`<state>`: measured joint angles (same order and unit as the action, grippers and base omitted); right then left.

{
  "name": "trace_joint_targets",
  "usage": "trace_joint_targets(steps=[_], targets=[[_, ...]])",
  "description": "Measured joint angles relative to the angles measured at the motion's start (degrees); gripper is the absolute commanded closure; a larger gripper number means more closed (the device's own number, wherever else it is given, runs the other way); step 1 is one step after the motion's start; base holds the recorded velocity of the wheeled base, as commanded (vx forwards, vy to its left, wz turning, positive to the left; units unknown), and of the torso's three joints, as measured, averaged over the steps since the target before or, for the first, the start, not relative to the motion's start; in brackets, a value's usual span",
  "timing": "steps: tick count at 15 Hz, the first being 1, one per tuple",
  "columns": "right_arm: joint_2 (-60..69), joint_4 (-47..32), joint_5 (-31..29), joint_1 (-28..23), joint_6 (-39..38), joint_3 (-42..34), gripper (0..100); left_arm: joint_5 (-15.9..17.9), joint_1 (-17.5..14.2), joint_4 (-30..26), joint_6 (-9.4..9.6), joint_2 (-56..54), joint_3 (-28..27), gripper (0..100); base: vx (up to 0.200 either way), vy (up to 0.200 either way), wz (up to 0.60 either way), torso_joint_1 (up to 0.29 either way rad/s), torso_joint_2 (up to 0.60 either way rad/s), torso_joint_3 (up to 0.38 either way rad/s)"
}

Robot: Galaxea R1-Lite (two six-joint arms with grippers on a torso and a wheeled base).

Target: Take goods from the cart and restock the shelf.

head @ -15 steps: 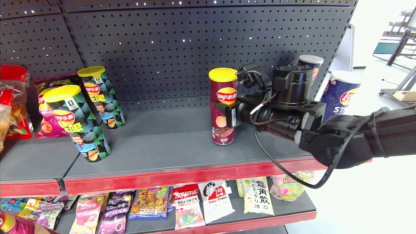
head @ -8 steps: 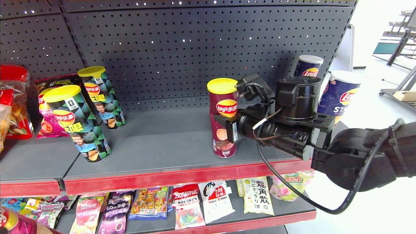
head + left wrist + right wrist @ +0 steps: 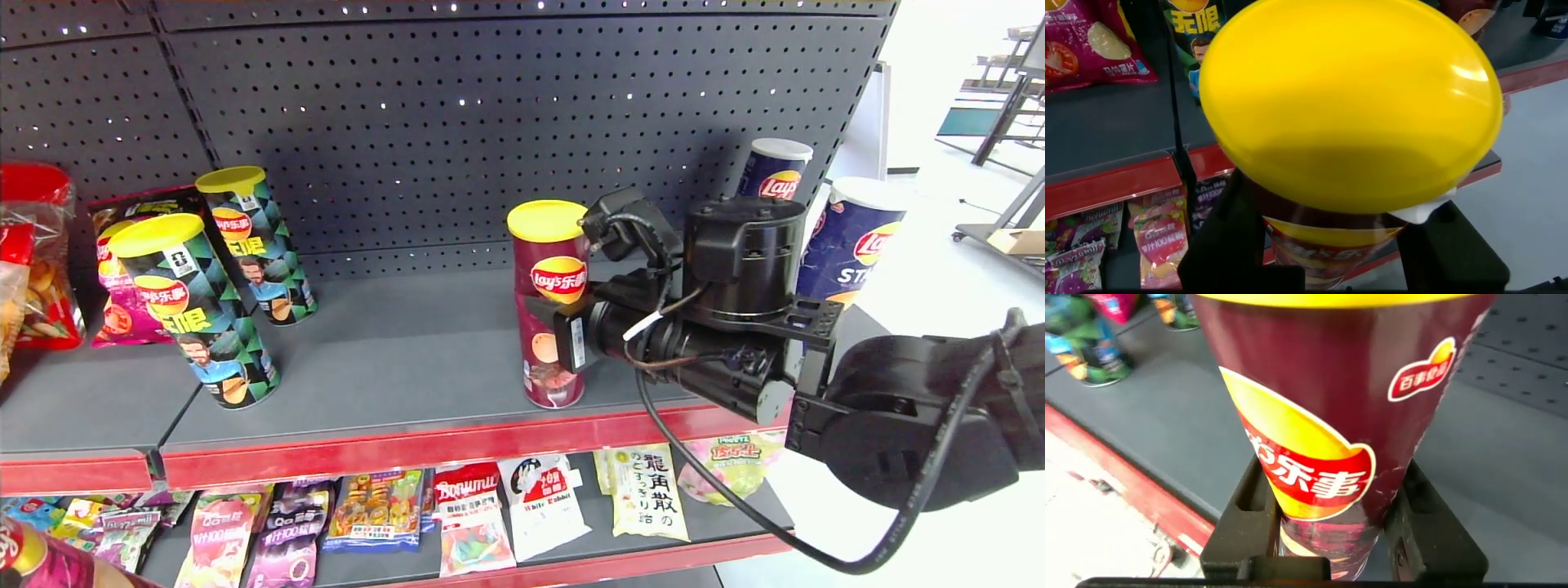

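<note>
a: head view first. what step is this?
b: placing, i'd judge. the right gripper (image 3: 565,331) has the maroon can (image 3: 549,269) clamped round its middle. the can is upright near the front edge of the shelf (image 3: 392,367), just behind the red lip (image 3: 457,445). i cannot tell whether its base touches the board.
a: and next?
b: probably settle it flat, then spread the fingers and draw back without tipping it. that close to the edge, a nudge could drop it.
a: left wrist view?
b: the left gripper (image 3: 1331,245) grips a second can (image 3: 1347,106), yellow lid toward the camera, dark fingers (image 3: 1221,245) pressed on both sides. it is out in front of the shelf's front edge.
a: right wrist view?
b: fingers (image 3: 1249,506) closed against the maroon can's sides, no gap showing, grey shelf beneath.
</note>
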<state>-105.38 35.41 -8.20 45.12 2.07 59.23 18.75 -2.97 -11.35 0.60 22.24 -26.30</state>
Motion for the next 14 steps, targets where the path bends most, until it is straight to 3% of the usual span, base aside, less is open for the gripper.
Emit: trace_joint_targets(steps=[6, 14], targets=[[-1.29, 3.5, -5.25, 3.25, 0.2, -0.91, 100, 0.0, 0.0, 0.0, 0.02, -0.07, -0.05, 100, 0.0, 0.0, 0.0, 0.0, 0.0, 0.0], [-0.94, 3.51, -7.29, 4.85, 0.49, -2.29, 100, -0.11, 0.0, 0.0, 0.02, -0.39, -0.16, 100, 0.0, 0.0, 0.0, 0.0, 0.0, 0.0]])
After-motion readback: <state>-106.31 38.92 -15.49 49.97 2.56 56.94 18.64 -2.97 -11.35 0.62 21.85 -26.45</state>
